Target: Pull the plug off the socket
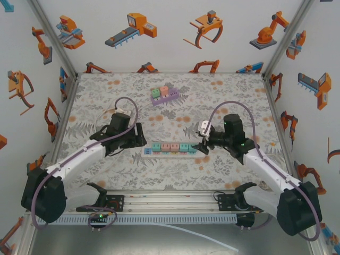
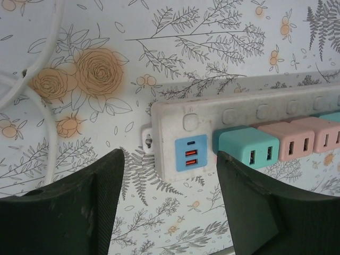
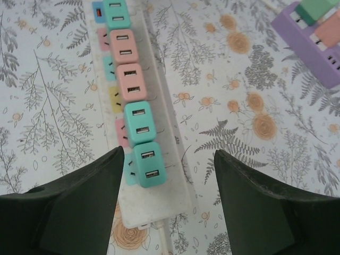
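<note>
White power strip lies mid-tabletop. Risk: with nothing pinning it, the strip lifts along with the plug, or a wide finger catches the neighbouring plug. Jaws of the right gripper stand apart, the end teal plug between them, no contact visible. Jaws of the left gripper stand apart over the strip's other end.

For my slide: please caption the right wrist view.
Open right gripper over a white power strip with five plugs.
</note>
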{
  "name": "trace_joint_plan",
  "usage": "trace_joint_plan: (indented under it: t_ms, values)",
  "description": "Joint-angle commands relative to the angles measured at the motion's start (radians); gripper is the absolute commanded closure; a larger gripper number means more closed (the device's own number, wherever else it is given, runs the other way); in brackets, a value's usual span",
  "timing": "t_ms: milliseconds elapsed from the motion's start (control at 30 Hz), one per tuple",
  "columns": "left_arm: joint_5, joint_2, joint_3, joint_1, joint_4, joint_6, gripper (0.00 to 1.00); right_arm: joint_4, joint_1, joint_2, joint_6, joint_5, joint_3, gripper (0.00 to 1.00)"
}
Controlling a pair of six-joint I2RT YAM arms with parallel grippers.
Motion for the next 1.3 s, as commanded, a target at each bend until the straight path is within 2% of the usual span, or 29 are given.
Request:
trace_joint_plan:
  t_ms: [0,233,533,667,800,900,1267]
  values:
    - [0.034,0.027,-0.014,-0.002,0.053,-0.024,0.33,-0.062,0.014,0.035,-0.094,-0.027,0.068,0.37]
    - [0.045,0.083,-0.017,-0.004,0.079,-0.035,0.33,-0.243,0.063,0.149,-0.223,0.075,0.147,0.42]
    - [0.067,0.126,-0.043,-0.002,0.050,-0.051,0.37,-0.232,0.082,0.229,-0.233,0.090,0.166,0.48]
    - [0.091,0.131,-0.056,-0.003,0.044,-0.050,0.38,-0.238,0.095,0.259,-0.246,0.121,0.170,0.56]
    - [0.041,0.170,-0.042,-0.003,-0.017,-0.036,0.42,-0.238,0.106,0.281,-0.250,0.159,0.172,0.60]
    - [0.047,0.192,-0.047,-0.003,-0.006,-0.037,0.42,-0.240,0.111,0.290,-0.251,0.166,0.172,0.65]
    - [0.009,0.218,-0.047,-0.009,-0.051,-0.009,0.45,-0.269,0.124,0.324,-0.253,0.145,0.218,0.78]
